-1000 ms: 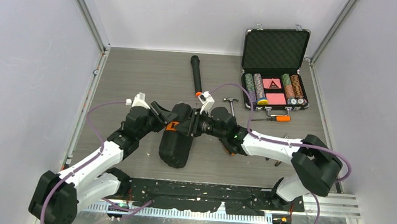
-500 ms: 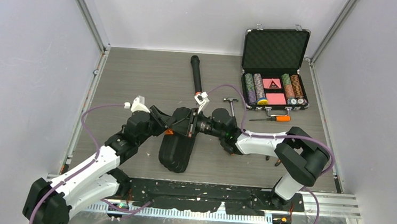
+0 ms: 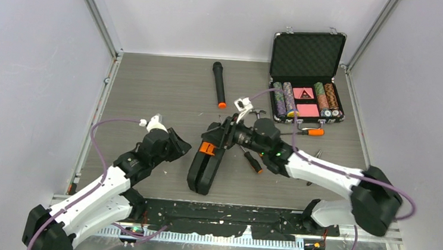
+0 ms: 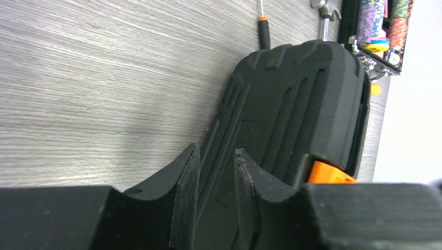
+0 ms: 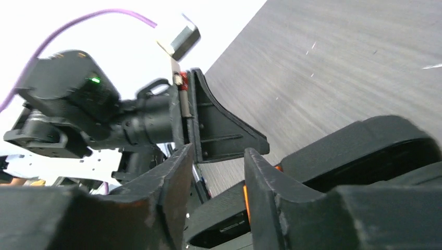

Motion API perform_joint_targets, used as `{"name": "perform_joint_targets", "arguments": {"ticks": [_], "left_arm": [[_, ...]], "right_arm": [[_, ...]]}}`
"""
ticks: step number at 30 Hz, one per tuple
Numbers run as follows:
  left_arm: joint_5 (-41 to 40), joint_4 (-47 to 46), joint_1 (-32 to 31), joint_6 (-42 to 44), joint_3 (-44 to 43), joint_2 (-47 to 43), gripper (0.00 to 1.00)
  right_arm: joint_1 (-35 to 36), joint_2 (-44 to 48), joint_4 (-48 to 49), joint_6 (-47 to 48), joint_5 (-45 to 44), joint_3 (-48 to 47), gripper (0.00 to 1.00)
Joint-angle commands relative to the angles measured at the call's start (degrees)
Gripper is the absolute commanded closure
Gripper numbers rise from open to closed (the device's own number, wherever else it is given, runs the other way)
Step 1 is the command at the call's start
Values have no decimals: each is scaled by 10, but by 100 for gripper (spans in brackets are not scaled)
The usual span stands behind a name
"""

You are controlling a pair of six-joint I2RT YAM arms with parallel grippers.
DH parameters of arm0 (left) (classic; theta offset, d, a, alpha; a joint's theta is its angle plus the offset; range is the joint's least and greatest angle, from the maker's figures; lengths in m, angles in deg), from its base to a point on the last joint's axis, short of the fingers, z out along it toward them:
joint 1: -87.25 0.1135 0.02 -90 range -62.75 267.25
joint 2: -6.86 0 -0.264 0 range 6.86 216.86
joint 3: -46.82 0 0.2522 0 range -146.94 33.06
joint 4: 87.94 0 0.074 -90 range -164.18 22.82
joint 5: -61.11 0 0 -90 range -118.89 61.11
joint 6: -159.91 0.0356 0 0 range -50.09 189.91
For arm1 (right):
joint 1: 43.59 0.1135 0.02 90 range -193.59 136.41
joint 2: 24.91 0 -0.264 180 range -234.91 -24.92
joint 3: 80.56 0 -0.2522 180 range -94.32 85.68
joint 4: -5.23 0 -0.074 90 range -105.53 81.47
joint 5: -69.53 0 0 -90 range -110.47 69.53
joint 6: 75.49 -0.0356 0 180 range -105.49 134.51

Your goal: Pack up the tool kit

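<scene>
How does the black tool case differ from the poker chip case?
The tool case is ribbed plastic with an orange latch and tipped on edge mid-table; the poker chip case is metal-edged, foam-lined, lying at the far right with its lid up, showing chips. Both are black.

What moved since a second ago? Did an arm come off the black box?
The left gripper drew back to the left, off the tool kit, and now stands apart from it. The tool kit shifted to the right along with the right gripper, which is at its far end; whether it grips is unclear. The microphone, the poker chip case and the hammer stayed put.
</scene>
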Motion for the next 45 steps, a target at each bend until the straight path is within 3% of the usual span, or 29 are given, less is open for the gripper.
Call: {"name": "perform_joint_targets", "arguments": {"ticks": [1,6,10,17,21,33,40,45], "left_arm": [[-11,24,-1,33,-29,-10,63],[13,38,-1,65,-37,-34,33],[60,58,-2,99,-51,-50,14],[121,67,-36,117,-54,-55,1],[125,83,-58,136,-63,-58,0],[94,157,-105,216,-90,-85,1],[29,185,-129,230,-91,-68,15],[26,179,-129,228,-93,-67,15]], "right_arm": [[-1,119,-156,78,-108,-14,49],[-1,165,-308,81,-215,-27,32],[0,171,-415,44,-242,-18,29],[1,170,-357,-22,-191,59,29],[1,162,-301,-34,-171,63,28],[1,147,-269,-64,-179,38,29],[1,127,-255,-70,-169,20,28],[2,94,-233,-80,-137,18,29]]}}
